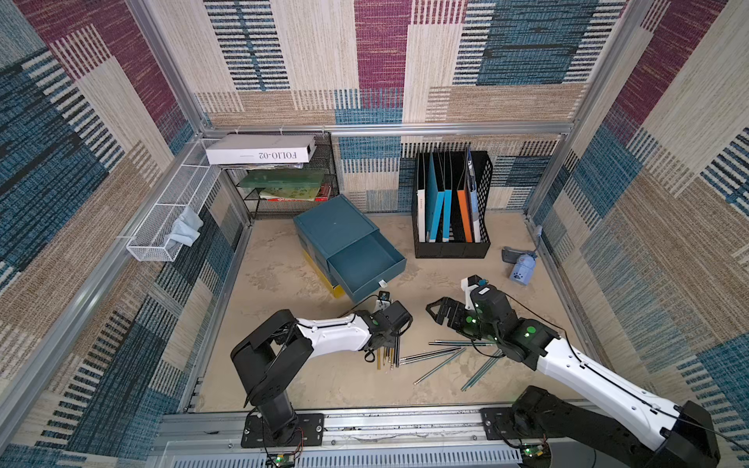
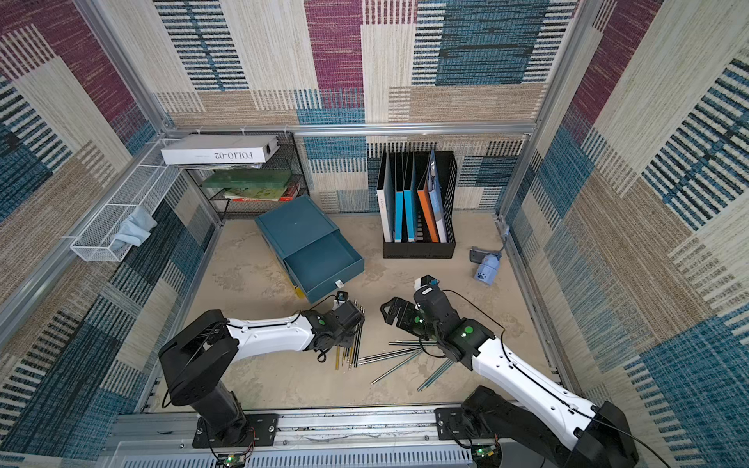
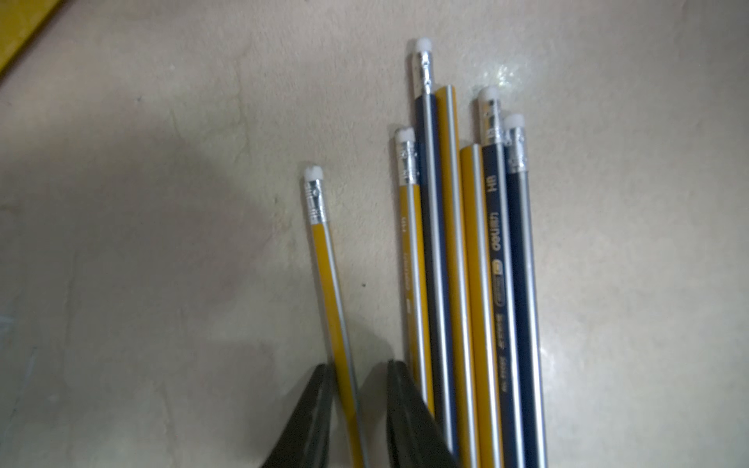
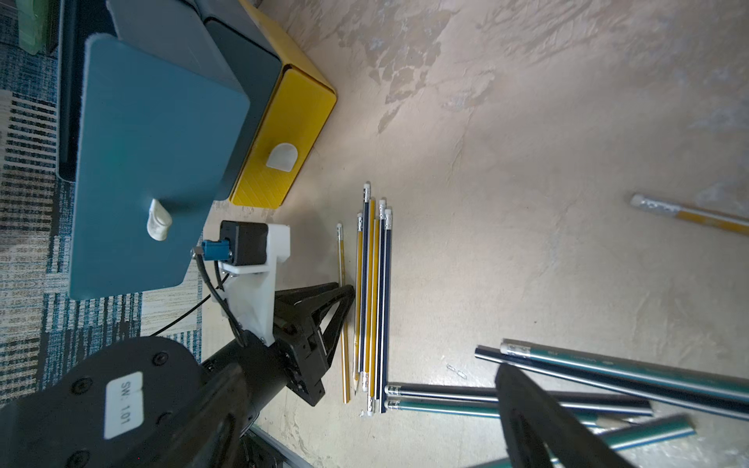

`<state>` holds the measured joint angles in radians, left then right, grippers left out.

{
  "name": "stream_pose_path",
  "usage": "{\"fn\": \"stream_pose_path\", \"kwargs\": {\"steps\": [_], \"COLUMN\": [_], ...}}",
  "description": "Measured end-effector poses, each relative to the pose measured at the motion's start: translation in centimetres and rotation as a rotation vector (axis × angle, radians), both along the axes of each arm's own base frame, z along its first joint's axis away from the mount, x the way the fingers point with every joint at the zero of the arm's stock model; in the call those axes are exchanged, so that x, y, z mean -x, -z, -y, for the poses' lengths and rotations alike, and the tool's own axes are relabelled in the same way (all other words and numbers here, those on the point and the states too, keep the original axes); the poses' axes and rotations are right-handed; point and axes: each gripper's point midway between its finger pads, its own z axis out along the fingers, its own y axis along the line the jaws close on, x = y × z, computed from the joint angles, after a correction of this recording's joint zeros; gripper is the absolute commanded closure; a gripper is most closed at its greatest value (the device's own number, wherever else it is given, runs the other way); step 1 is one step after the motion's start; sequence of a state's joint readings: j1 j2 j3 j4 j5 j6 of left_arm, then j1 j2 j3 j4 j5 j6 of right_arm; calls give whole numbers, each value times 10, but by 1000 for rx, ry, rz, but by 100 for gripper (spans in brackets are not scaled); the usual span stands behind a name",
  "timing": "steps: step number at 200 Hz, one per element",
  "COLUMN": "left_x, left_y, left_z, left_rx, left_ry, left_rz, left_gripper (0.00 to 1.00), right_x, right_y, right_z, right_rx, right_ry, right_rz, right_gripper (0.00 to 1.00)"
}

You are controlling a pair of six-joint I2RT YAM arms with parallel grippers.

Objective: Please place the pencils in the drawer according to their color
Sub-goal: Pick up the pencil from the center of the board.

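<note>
Several yellow-striped and dark navy pencils [image 3: 466, 263] lie side by side on the beige floor, and one yellow pencil [image 3: 328, 291] lies a little apart from them. My left gripper [image 3: 357, 364] points down and straddles that single pencil. One fingertip touches it, a small gap remains at the other, so the jaws are narrowly open. Teal and black pencils [image 1: 439, 366] lie scattered under my right arm. My right gripper [image 1: 439, 313] hovers wide open above them, holding nothing. The teal top drawer [image 1: 364, 267] of the small cabinet [image 1: 336, 223] is pulled out. The yellow bottom drawer [image 4: 283, 133] is shut.
A black file holder [image 1: 452, 202] with folders stands at the back right. A wire shelf [image 1: 283, 190] with books and a white box [image 1: 259, 150] is at the back left. A white mesh basket [image 1: 170, 210] hangs on the left wall. A small blue device [image 1: 523, 269] lies at the right.
</note>
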<state>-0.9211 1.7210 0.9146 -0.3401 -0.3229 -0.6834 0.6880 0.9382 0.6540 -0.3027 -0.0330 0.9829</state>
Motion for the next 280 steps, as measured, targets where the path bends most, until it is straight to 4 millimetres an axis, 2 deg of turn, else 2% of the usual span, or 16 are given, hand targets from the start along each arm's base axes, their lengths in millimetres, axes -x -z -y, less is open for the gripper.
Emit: {"fn": "stream_pose_path", "kwargs": {"steps": [51,97,117,154,184,200,250,280], "left_x": [3,3,4,6,2,1,0,4], "left_y": [7,6,5,8,9,10,10,1], "left_z": [-7,-16,-20,-25,-25,-26,-26,-24], "left_rx": [2,1,3,-11,-25,-38,-47,-11], "left_ry": [-33,-71,-89,-101,-103,-103,-94,-85], "left_rz": [3,31,36,33,45,52,56,38], "left_gripper": [75,58,56,71,88,100,100,100], "right_x": [0,0,-1,-1,-1,-1,-1,-1], "right_y": [-1,-2,-3,-3,-5,-6,-8,-9], "right_z": [1,1,1,1,1,2,4,4], "right_rx": [-1,-2,-3,-3,-6,-6,-6,-6], "right_ry": [2,4,4,5,7,9,14,15], "right_rz": [4,5,6,7,11,14,17,17], "right_gripper": [1,1,1,1,1,1,1,1]}}
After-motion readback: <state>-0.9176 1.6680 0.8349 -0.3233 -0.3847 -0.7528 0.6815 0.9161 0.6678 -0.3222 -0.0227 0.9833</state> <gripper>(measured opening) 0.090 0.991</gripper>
